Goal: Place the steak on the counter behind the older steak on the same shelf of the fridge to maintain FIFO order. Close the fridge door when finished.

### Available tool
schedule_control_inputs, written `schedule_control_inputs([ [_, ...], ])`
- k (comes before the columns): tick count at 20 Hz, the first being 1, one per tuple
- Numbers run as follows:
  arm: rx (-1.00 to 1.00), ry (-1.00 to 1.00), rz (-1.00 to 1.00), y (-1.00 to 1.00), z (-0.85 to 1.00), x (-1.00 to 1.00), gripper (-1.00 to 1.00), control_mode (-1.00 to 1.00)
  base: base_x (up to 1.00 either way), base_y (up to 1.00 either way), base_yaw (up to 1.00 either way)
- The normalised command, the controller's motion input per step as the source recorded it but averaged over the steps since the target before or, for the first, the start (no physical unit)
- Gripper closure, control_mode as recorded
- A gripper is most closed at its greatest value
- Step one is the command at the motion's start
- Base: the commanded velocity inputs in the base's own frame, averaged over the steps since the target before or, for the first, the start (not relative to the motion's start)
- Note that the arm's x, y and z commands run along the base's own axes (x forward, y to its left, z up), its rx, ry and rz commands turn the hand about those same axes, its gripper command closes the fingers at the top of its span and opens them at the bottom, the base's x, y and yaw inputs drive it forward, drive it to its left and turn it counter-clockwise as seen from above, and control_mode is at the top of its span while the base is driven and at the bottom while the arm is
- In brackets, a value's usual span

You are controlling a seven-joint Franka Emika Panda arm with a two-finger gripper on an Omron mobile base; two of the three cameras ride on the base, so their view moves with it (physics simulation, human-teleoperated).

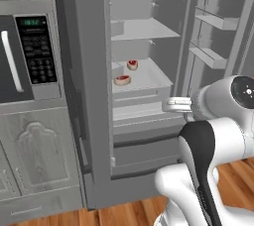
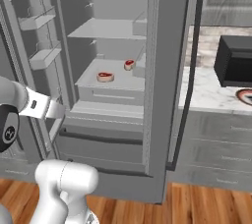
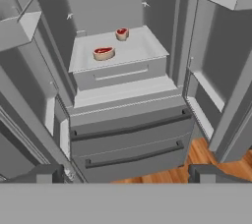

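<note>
So the fridge (image 2: 167,46) is standing wide open, both doors swung out. Two steaks sit on the shelf (image 2: 93,84): the older steak (image 2: 105,76) near the front edge, the steak (image 2: 129,64) farther back and to the right, well apart. Off to the right there's the counter (image 2: 209,95) with a black box (image 2: 235,61) on it.

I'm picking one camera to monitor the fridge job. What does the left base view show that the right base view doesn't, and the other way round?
Left base view: a microwave beside the fridge. Right base view: the marble counter with a black box on it. Both: the open fridge and two steaks on the same shelf, one near the front, one behind it.
</note>
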Motion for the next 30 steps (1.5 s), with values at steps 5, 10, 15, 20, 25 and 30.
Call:
schedule_control_inputs([
  [5,0.0,0.0,0.0,0.0,0.0,0.0,-1.0,1.0,0.43,0.0,0.03],
  [10,0.0,0.0,0.0,0.0,0.0,0.0,-1.0,1.0,0.24,0.0,0.05],
  [15,0.03,-0.03,0.02,-0.08,-0.13,-0.01,-1.0,-1.0,0.0,0.0,0.01],
  [20,0.2,-0.17,0.0,-0.82,-0.15,0.0,-1.0,-1.0,0.0,0.0,0.0],
  [25,0.32,-0.36,0.0,-1.0,-0.18,-0.38,-1.0,-1.0,0.0,0.0,0.0],
  [30,0.31,-0.38,-0.01,-1.0,-0.36,-0.61,-1.0,-1.0,0.0,0.0,0.0],
])
